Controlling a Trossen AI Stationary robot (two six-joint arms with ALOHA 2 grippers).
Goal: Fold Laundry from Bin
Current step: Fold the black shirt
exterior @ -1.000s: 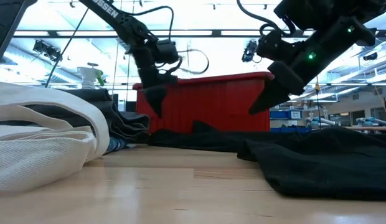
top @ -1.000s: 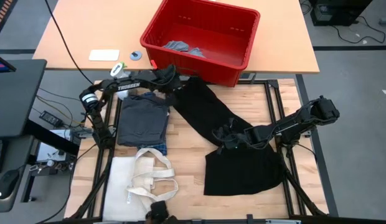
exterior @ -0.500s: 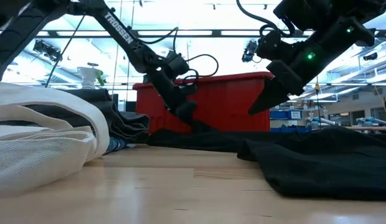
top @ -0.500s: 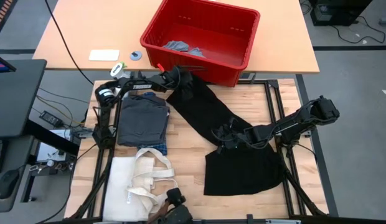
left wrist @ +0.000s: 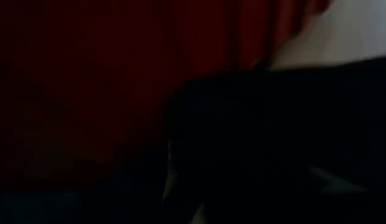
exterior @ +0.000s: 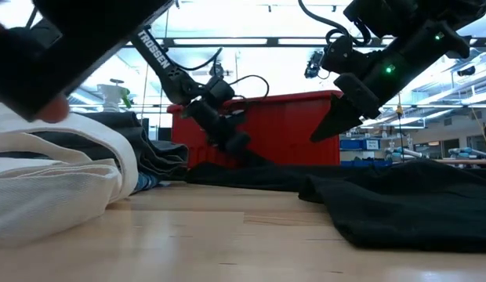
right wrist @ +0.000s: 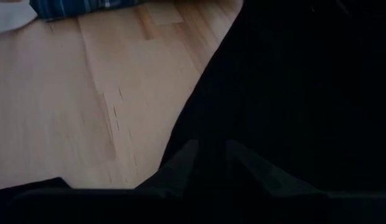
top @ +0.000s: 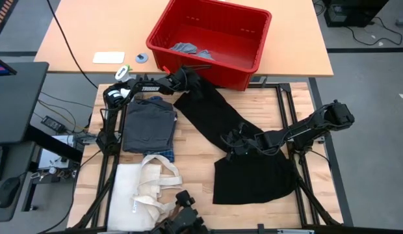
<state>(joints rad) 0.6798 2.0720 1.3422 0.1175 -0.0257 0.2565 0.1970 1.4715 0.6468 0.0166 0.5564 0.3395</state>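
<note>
The red bin (top: pixel 227 77) stands at the table's far edge with light grey pieces (top: pixel 192 49) in it. A large black piece (top: pixel 253 175) lies spread on the wood, slanting from the bin toward the near right. My left gripper (top: pixel 192 83) is low over its far end (top: pixel 201 104), slanting down beside the bin's front wall; its wrist view is dark. My right gripper (top: pixel 229 144) hovers above the black piece's left edge, open by a narrow gap (right wrist: pixel 211 155), its tip (exterior: pixel 317 137) clear of the cloth.
A folded dark grey piece (top: pixel 148 123) lies left of the black piece on a blue plaid shirt (top: pixel 164 155). A cream tote bag (top: pixel 146 188) lies at the near left. A dark object with a person's hand (top: pixel 182 221) reaches in at the near edge.
My left gripper has gone toward the table's right and down, from beside the dark grey piece to the black piece's far end by the bin, tipping from steeply down to a shallower slant. A dark object with a hand has come in at the near edge.
</note>
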